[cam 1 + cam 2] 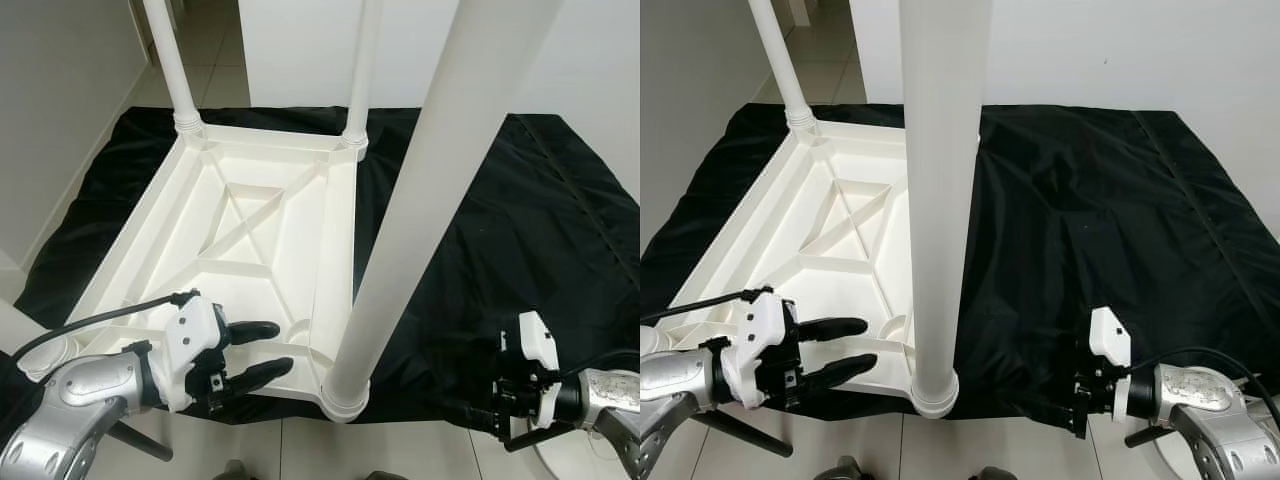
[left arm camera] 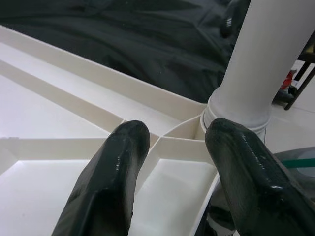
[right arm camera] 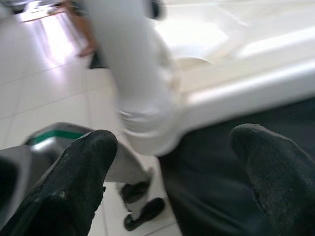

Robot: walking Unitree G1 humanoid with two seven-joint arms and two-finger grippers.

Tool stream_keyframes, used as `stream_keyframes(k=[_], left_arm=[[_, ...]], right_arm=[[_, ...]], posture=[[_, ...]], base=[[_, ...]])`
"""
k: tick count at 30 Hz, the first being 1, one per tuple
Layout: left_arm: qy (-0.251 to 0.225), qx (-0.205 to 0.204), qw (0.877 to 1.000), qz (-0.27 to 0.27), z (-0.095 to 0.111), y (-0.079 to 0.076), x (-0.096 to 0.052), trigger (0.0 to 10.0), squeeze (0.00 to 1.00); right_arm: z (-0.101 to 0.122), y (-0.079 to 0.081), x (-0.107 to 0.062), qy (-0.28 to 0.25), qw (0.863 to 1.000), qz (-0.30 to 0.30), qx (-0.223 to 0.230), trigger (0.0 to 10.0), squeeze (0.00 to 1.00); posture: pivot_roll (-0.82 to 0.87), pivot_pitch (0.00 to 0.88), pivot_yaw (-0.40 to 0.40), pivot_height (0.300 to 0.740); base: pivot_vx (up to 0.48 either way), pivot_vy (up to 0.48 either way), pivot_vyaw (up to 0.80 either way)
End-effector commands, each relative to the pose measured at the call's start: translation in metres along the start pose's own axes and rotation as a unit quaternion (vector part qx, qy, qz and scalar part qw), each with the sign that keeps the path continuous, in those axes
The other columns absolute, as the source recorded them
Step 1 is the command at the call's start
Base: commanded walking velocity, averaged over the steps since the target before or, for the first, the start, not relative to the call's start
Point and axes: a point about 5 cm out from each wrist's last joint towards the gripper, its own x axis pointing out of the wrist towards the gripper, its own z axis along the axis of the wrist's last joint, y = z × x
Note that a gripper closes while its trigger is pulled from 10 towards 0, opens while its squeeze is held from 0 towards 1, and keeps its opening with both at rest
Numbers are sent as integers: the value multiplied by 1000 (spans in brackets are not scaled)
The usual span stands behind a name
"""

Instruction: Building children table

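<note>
A white plastic children's table (image 1: 250, 230) lies upside down on a black sheet (image 1: 500, 230). Four white legs stand in its corner sockets: far left (image 1: 170, 60), far right (image 1: 362, 60), near left and the near right leg (image 1: 420, 200), which rises close to the camera. My left gripper (image 1: 275, 348) is open just above the table's near edge, left of that near leg's base (image 2: 256, 73), with nothing between its fingers (image 2: 123, 162). My right gripper (image 1: 1050, 405) hangs low over the sheet's front edge, right of the near right leg, open and empty, its fingers (image 3: 83, 167) pointing toward the leg's base.
White walls close in behind and on the left. Tiled floor (image 1: 300, 445) runs along the sheet's front edge. A dark rod (image 1: 140, 440) slants across the floor under my left arm. A black cable (image 1: 90, 320) loops from the left wrist.
</note>
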Motion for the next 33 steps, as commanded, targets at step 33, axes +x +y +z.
stream_keyframes(k=[33], left_arm=[[5, 27, 984, 177, 14, 42, 23, 10000, 0]], right_arm=[[20, -12, 99, -108, 985, 132, -15, 10000, 0]], posture=[[11, 59, -22, 740]], base=[[0, 0, 0]])
